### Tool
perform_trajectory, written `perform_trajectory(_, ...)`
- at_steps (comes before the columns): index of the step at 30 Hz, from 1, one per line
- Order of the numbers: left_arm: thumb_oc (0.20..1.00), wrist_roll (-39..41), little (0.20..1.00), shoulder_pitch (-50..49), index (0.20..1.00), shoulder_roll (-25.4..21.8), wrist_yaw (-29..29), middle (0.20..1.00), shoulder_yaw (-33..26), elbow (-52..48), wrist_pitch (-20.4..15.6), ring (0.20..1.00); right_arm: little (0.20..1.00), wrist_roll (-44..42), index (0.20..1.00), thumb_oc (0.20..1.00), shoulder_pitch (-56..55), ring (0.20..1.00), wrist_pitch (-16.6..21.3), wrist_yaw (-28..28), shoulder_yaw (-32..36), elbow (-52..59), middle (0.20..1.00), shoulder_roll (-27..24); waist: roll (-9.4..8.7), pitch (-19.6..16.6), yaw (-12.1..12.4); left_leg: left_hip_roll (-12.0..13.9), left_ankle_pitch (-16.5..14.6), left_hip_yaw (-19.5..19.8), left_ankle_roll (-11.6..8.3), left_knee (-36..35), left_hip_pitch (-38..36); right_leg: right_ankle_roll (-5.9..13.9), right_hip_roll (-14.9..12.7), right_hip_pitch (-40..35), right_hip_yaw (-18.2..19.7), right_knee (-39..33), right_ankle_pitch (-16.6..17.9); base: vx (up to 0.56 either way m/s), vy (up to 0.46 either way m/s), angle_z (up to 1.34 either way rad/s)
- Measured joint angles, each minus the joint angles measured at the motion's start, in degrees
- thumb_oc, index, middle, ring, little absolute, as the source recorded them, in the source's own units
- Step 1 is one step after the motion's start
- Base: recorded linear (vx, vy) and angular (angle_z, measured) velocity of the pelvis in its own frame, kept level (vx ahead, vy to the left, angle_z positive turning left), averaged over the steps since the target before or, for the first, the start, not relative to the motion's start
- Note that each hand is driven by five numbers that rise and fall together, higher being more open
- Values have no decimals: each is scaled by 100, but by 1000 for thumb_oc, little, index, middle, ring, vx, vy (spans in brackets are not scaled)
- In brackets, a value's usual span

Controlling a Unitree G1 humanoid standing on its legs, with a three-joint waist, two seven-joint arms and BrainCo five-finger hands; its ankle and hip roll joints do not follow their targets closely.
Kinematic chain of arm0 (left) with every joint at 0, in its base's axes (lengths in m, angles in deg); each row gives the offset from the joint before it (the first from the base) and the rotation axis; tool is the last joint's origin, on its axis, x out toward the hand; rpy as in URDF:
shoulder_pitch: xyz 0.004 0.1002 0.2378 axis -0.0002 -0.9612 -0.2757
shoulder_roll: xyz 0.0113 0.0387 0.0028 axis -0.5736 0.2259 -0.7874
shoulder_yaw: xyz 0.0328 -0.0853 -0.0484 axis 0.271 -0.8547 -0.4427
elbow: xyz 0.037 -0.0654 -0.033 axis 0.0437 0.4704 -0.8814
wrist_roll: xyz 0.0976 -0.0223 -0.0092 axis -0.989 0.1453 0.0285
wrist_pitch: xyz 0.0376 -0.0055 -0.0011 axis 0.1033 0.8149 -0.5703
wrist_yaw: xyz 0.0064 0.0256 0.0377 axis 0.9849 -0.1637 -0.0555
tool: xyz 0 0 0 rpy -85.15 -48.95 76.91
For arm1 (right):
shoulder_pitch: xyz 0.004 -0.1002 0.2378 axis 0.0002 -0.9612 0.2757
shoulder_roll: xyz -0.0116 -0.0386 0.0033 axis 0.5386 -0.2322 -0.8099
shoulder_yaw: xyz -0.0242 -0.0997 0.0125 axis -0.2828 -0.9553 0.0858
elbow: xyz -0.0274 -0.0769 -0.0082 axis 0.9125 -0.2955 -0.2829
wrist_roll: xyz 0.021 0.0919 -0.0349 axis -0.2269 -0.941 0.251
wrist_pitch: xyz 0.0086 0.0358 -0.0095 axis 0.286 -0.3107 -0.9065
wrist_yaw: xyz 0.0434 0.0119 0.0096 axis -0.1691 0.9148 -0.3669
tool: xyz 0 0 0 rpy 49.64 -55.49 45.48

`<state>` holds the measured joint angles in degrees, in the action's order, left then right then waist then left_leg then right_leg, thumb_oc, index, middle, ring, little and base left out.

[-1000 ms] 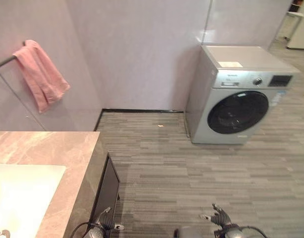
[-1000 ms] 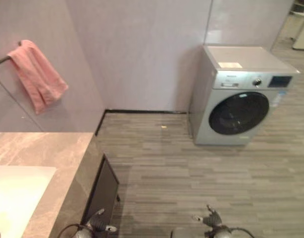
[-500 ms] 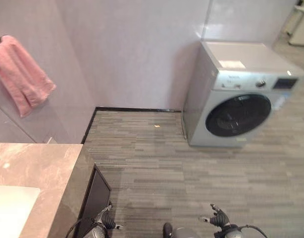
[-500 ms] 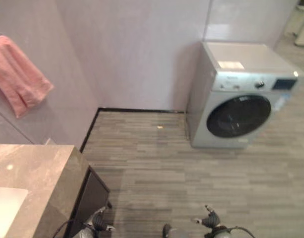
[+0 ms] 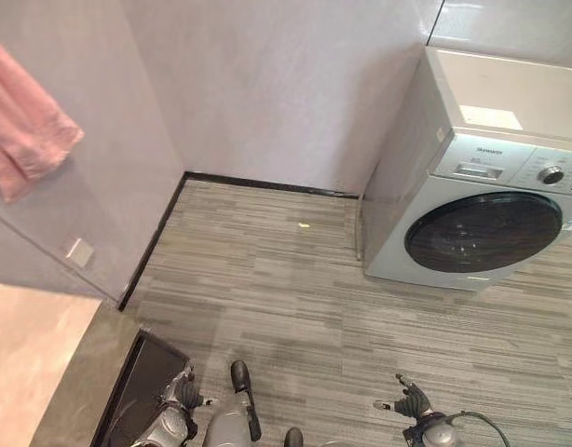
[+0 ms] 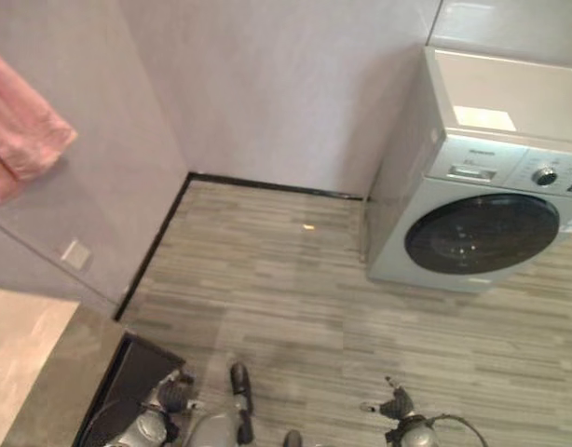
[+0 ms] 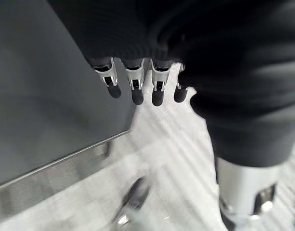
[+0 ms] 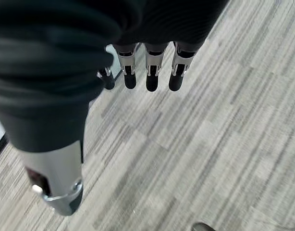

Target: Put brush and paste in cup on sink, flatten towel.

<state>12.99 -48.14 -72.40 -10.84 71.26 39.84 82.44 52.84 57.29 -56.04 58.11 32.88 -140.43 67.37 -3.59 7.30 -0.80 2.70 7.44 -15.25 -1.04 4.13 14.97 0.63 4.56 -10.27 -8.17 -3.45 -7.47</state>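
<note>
Both hands are hanging low w/ nothing in them atm. Left hand [image 7: 138, 84] has its fingers straight and relaxed, apart from the thumb, just beside the dark cabinet front [image 5: 142, 391] under the counter [image 5: 30, 358]. Right hand [image 8: 147, 72] is the same deal, fingers loose and straight over the striped grey floor [image 5: 295, 289], well apart from anything.

Task stuff: the pink towel [image 5: 25, 130] is up on the wall at the far left of the head cam, bunched and hanging crooked, cut off by the edge of view. Can't see the brush, paste or cup from here, and only a corner of the marble counter is showing, so I can't tell where they sit.

IMO the step in hand is just getting squared up to the sink side, nothing's been done yet afaict. To do it well I'd turn the body left until the whole counter and towel are in view before lifting either arm, bc reaching blind is asking for a knock. Left hand is close to that cabinet, so I'd raise it clear first. Also there's a washing machine [image 5: 477, 186] off to the right, far wall side, not in the way tho.
</note>
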Motion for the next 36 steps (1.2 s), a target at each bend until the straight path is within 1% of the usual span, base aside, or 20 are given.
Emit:
perform_trajectory(1,1000,12,1000,18,1000,6,-3,1000,-10,-38,-2,1000,1000,4,1000,1000,-3,1000,-11,-6,-1,-9,1000,4,-42,-14,5,-142,-26,6,36,58,-62,-28,-54,3,5,110,-74,373,223,-28)
perform_trajectory(2,1000,54,1000,3,1000,62,-3,1000,-3,-66,-9,1000,1000,41,1000,1000,-54,1000,-22,-7,40,60,1000,-1,126,24,20,-95,-219,-89,528,-171,-507,113,-9,78,-21,853,-260,346,250,-25)
perform_trajectory(3,1000,71,1000,34,1000,68,-3,1000,-3,-18,-3,1000,1000,42,1000,1000,-89,1000,-27,-5,37,145,1000,48,83,18,-17,-146,-281,-88,585,-215,-662,233,-88,130,-22,1258,-347,473,341,-26)
perform_trajectory(5,1000,193,1000,92,1000,42,11,1000,23,-100,-45,1000,1000,96,1000,1000,-211,1000,-24,-11,-1,305,1000,41,75,-29,5,-310,-597,-74,650,-288,-1081,369,-403,961,-51,3604,-412,313,271,13)
perform_trajectory(6,1000,252,1000,106,1000,-16,16,1000,40,-238,-45,1000,1000,105,1000,1000,-231,1000,-25,-3,9,323,1000,46,-57,-108,1,-629,-779,-11,801,-286,-1230,527,-906,1580,-93,5017,-292,396,264,43)
perform_trajectory(9,1000,284,1000,18,1000,21,42,1000,89,-510,-62,1000,1000,102,1000,1000,-279,1000,-58,-6,43,435,1000,38,76,-135,43,-928,-1122,248,1032,-237,-1519,589,-1325,2054,-112,6042,-124,349,110,38)
perform_trajectory(11,1000,288,1000,37,1000,88,52,1000,82,-455,-56,1000,1000,103,1000,1000,-307,1000,-40,-13,53,716,1000,21,478,-43,-84,-767,-1082,581,972,-363,-1699,453,-1057,2292,26,5603,-382,277,-21,78)
perform_trajectory(13,1000,335,1000,5,1000,340,58,1000,70,-232,-86,1000,1000,99,1000,1000,-300,1000,-29,-43,-3,849,1000,28,667,45,2,-603,-1176,1072,753,-501,-1995,445,-1023,2728,-223,4122,-527,401,-99,93)
perform_trajectory(16,1000,323,1000,-11,1000,219,98,1000,66,13,-66,1000,1000,94,1000,1000,-266,1000,11,-44,3,898,1000,48,384,95,-66,-639,-1238,1173,632,-491,-2167,487,-1037,3032,154,2822,-66,362,-136,66)
perform_trajectory(18,1000,272,1000,-59,1000,29,104,1000,4,330,-37,1000,1000,94,1000,1000,-375,1000,12,-37,3,1010,1000,56,100,3,-44,-460,-1514,1374,314,-519,-2414,617,-979,3231,684,917,808,572,-230,82)
perform_trajectory(22,1000,284,1000,-78,1000,94,128,1000,-41,539,-51,1000,1000,142,1000,1000,-480,1000,-8,-122,-81,1006,1000,48,6,-100,-197,5,-1975,1982,8,-372,-2813,603,-916,2882,967,1498,1302,388,-257,99)
perform_trajectory(24,1000,290,1000,-89,1000,193,134,1000,-59,563,-54,1000,1000,317,1000,1000,-390,1000,-15,-143,-235,955,1000,-47,131,-162,-136,278,-1898,2010,-103,-169,-2735,420,-723,2765,766,1446,1197,267,-242,53)
perform_trajectory(27,1000,579,1000,112,1000,348,162,1000,-156,478,-53,1000,1000,499,1000,1000,-136,1000,14,-129,-186,1107,1000,-277,84,-148,-242,528,-1319,2085,-674,1093,-1790,90,-746,2413,35,1069,1134,171,-221,102)
perform_trajectory(30,1000,693,1000,271,1000,402,168,1000,-85,311,-33,1000,1000,496,1000,1000,-90,1000,26,-120,-165,1278,1000,-539,18,-68,-227,618,-936,1426,-700,2196,-1013,-335,-739,2130,-331,815,1048,106,-152,83)
perform_trajectory(31,1000,689,1000,429,1000,389,169,1000,71,129,-43,1000,1000,497,1000,1000,-63,1000,10,-110,-117,1192,1000,-603,-97,53,-124,402,-1220,1268,-720,2652,-547,-280,-792,1945,-487,503,1027,124,-34,81)
perform_trajectory(32,1000,690,1000,449,1000,373,162,1000,84,-69,-51,1000,1000,501,1000,1000,-62,1000,10,-107,-124,1166,1000,-660,-156,144,-72,4,-1331,1119,-542,2408,-236,-109,-765,1820,-520,301,1151,160,-8,61)
perform_trajectory(33,1000,690,1000,369,1000,343,164,1000,83,-63,-28,1000,1000,501,1000,1000,-71,1000,11,-108,-143,1179,1000,-645,-88,144,-55,-78,-1331,1132,-537,2131,-208,-150,-614,1746,-534,276,1132,382,19,65)
perform_trajectory(34,1000,675,1000,405,1000,286,189,1000,118,-64,-11,1000,1000,504,1000,1000,-173,1000,11,-12,-153,1175,1000,-616,-88,179,-202,-74,-1352,289,-360,1200,-175,-307,-578,1503,-990,-67,1088,580,192,133)
perform_trajectory(35,1000,631,1000,503,1000,257,213,1000,250,15,-7,1000,1000,617,1000,1000,-260,1000,-76,-8,-207,757,1000,-530,242,180,-269,524,-645,-761,-475,117,22,-356,-271,1468,-775,1191,-170,565,234,144)
perform_trajectory(36,1000,622,1000,432,1000,224,221,1000,299,18,-9,1000,1000,625,1000,1000,-303,1000,-73,-6,-259,797,1000,-521,160,90,-242,534,-616,-1034,-458,52,23,-252,-339,1430,-787,1113,-180,392,261,104)
